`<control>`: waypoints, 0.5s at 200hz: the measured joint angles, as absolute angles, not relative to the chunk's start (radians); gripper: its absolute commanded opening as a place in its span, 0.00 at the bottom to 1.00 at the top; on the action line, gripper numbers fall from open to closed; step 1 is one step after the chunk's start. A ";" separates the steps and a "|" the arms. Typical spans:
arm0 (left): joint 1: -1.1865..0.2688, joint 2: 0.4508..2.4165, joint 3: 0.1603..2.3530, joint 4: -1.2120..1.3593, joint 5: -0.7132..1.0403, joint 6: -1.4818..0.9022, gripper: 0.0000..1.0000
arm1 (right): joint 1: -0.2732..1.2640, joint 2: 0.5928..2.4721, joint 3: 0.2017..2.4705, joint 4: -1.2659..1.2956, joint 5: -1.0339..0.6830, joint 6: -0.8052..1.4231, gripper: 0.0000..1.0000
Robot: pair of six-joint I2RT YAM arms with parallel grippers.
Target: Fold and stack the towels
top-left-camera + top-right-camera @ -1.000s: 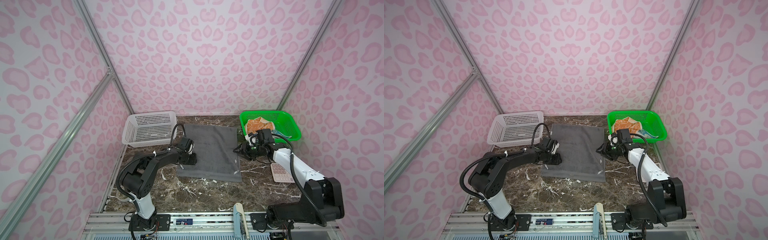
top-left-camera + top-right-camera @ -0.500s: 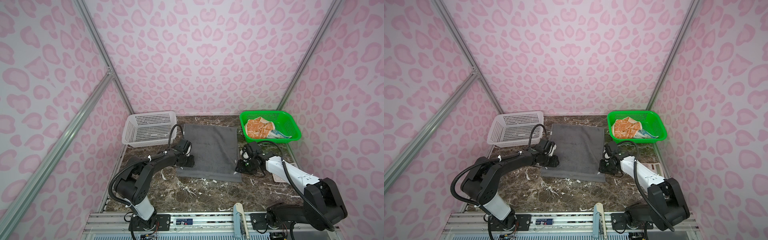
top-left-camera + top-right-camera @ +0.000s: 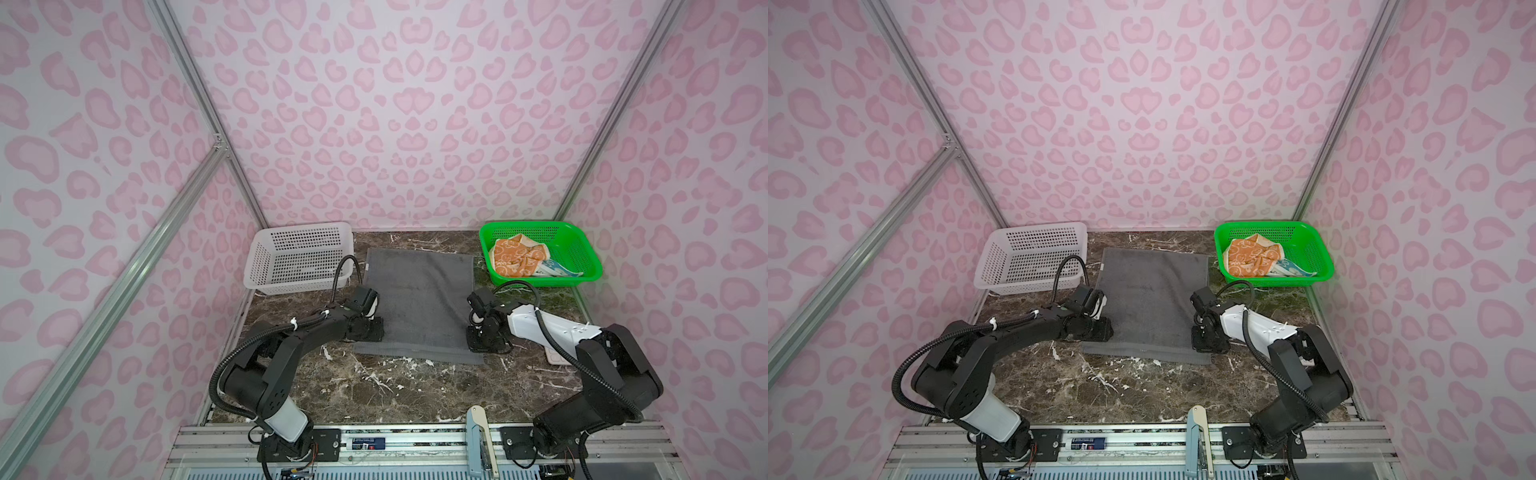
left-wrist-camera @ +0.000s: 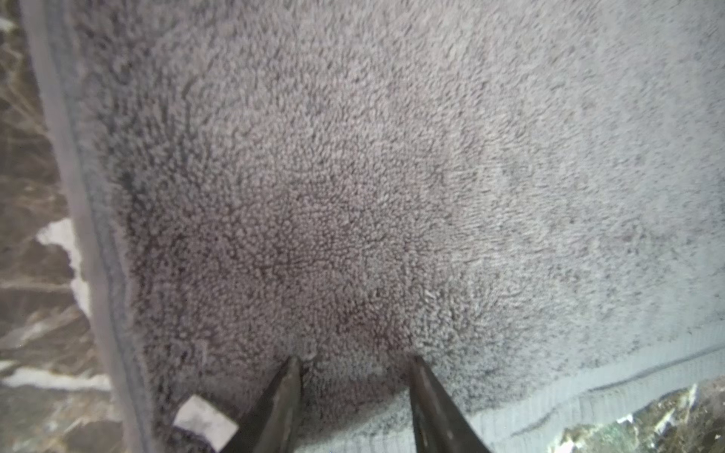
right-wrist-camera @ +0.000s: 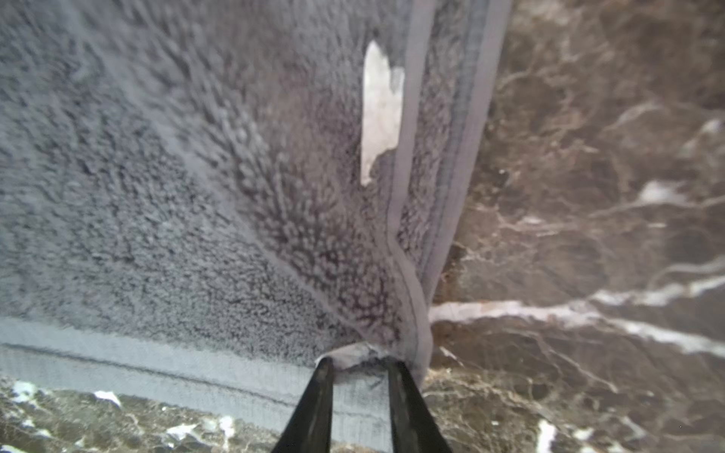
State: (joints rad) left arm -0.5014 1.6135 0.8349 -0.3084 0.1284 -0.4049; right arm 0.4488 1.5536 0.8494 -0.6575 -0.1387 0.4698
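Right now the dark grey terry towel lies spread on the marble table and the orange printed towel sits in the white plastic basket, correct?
No: both top views show the orange printed towel in the green plastic basket, not the white basket. The dark grey terry towel does lie spread on the marble table.

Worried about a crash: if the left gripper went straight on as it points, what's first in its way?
The grey towel: the left gripper seems to touch its pile, with the marble table beneath.
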 measured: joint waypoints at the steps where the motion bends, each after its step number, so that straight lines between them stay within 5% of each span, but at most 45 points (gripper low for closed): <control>1: -0.501 1.613 0.834 -0.308 0.129 -0.405 0.46 | 0.448 1.553 0.849 -0.658 -0.137 0.470 0.28; 48: -0.503 1.560 0.784 -0.316 0.159 -0.417 0.42 | 0.424 1.570 0.899 -0.688 -0.106 0.432 0.30; 100: -0.504 1.477 0.790 -0.408 0.157 -0.418 0.53 | 0.419 1.494 0.911 -0.683 -0.173 0.408 0.42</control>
State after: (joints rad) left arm -0.5037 1.4773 0.7902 -0.4076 0.1570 -0.4175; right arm 0.4191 1.4940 0.9108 -0.6834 -0.1726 0.4076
